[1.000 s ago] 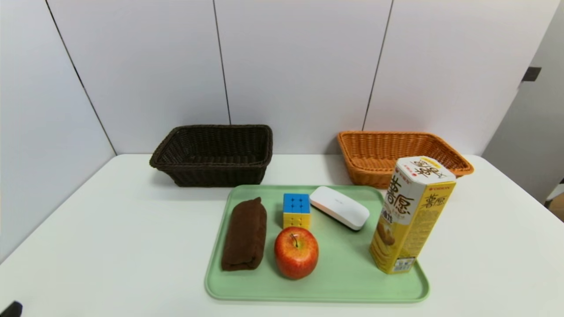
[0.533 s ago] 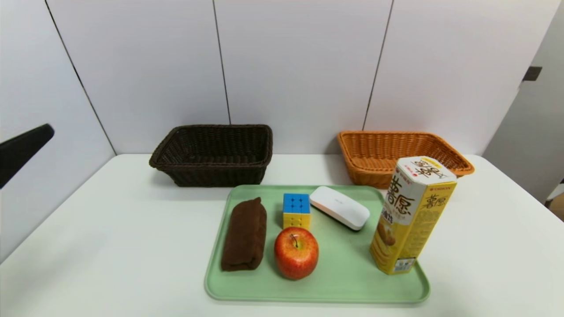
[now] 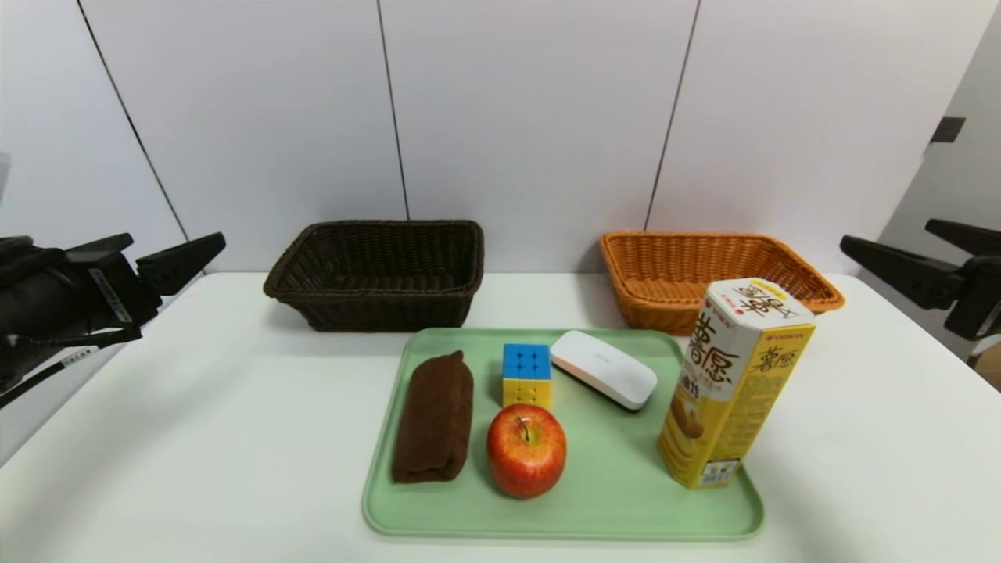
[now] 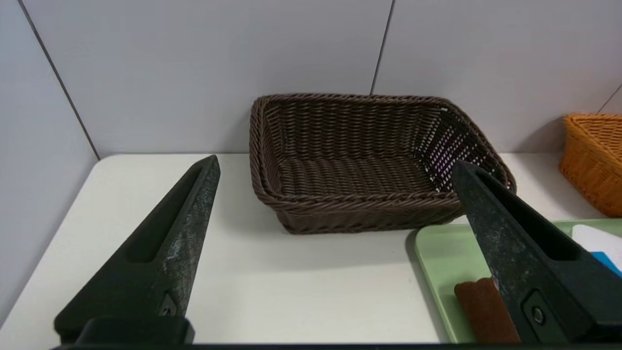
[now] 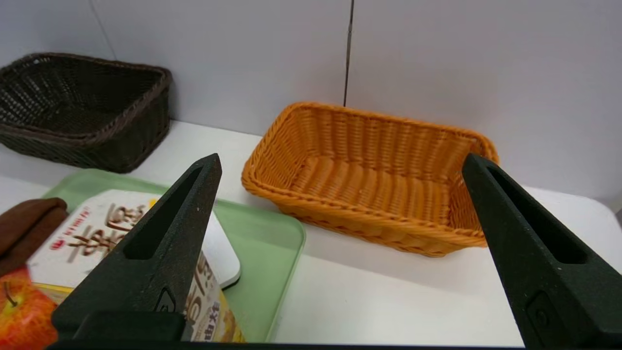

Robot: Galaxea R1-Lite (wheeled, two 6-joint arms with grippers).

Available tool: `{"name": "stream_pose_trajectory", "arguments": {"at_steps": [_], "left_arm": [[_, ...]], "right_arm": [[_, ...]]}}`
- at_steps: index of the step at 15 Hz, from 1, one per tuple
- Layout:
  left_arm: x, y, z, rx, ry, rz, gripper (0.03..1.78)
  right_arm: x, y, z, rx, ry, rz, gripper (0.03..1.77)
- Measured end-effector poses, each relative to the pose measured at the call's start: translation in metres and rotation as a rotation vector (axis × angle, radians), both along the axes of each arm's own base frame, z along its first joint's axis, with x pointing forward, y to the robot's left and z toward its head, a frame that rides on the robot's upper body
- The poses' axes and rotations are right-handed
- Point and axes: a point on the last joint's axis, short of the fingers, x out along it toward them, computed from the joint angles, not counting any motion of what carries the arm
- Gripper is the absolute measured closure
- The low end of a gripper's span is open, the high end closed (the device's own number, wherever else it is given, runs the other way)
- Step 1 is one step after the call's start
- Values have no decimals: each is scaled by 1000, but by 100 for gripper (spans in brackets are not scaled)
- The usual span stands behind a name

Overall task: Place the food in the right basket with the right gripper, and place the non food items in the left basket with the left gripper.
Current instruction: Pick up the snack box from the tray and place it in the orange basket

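Note:
On the green tray (image 3: 618, 477) lie a dark brown cloth bundle (image 3: 434, 416), a blue-and-yellow puzzle cube (image 3: 525, 374), a white oval case (image 3: 602, 378) and a red-yellow apple (image 3: 526, 449). The tall yellow snack box (image 3: 731, 383) stands at the tray's right end. Behind are the dark brown left basket (image 3: 375, 313) and the orange right basket (image 3: 649, 313), both with nothing in them. My left gripper (image 3: 176, 249) hovers open at the far left, facing the dark basket (image 4: 359, 216). My right gripper (image 3: 887, 238) hovers open at the far right, facing the orange basket (image 5: 369, 223).
White wall panels close off the table right behind both baskets. Bare white tabletop lies left and right of the tray, under each gripper. The table's right edge is near the right arm.
Both arms have come up into the head view: the left from the lower left corner to beside the dark basket, the right in from the right edge. The objects have not moved.

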Motion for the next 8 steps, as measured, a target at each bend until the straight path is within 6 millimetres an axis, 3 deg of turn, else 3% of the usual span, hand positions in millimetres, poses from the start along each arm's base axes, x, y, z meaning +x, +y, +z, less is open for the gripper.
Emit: {"name": "stream_pose_trajectory", "arguments": {"at_steps": [2,5,8], "left_arm": [[3,0,-5,1,24,0,12],[5,0,-8,0,34,0,12],[5,0,-9,1,42,0,12]], "right_arm": [[3,0,-13,-1,31,0,9],[-3,1,-16,-1,30,7,9],[-27,5,-12,2,-3,53,9]]}}
